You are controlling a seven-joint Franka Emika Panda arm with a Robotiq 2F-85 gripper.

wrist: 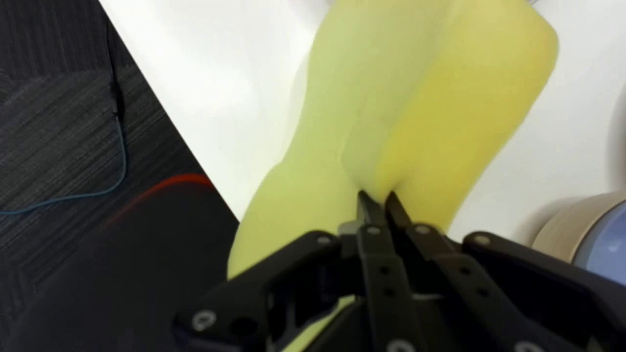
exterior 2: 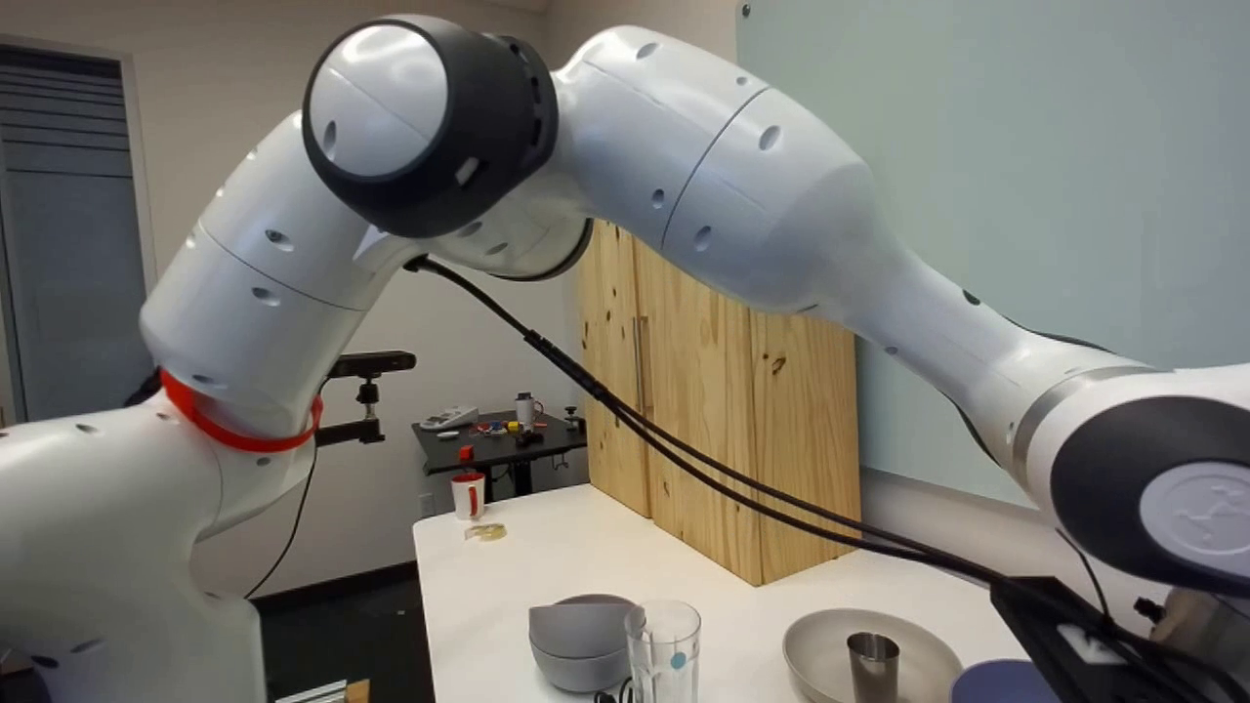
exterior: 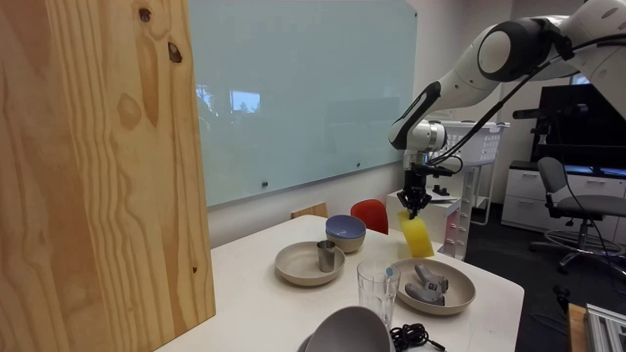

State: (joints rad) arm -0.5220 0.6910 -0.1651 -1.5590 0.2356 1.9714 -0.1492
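Note:
My gripper [exterior: 413, 214] points down over the white table's far side, shut on a thin yellow cloth [exterior: 416, 237]. In the wrist view the black fingertips pinch a fold of the cloth [wrist: 455, 112], which spreads out on both sides of the gripper [wrist: 376, 198]. Its lower edge hangs by the back rim of a beige plate [exterior: 462, 288]; whether they touch, I cannot tell. A grey game controller [exterior: 430, 288] lies in that plate. In an exterior view showing mostly the arm [exterior 2: 771, 195], gripper and cloth are out of frame.
A second plate [exterior: 293, 266] holds a metal cup [exterior: 326, 256]. Beside it are stacked bowls, blue [exterior: 346, 227] over beige [exterior: 349, 244]. Nearer stand a clear glass [exterior: 376, 293], grey bowls [exterior: 352, 330] and a black cable [exterior: 413, 337]. A wooden cabinet [exterior 2: 703, 410] and a red chair [exterior: 370, 215] border the table.

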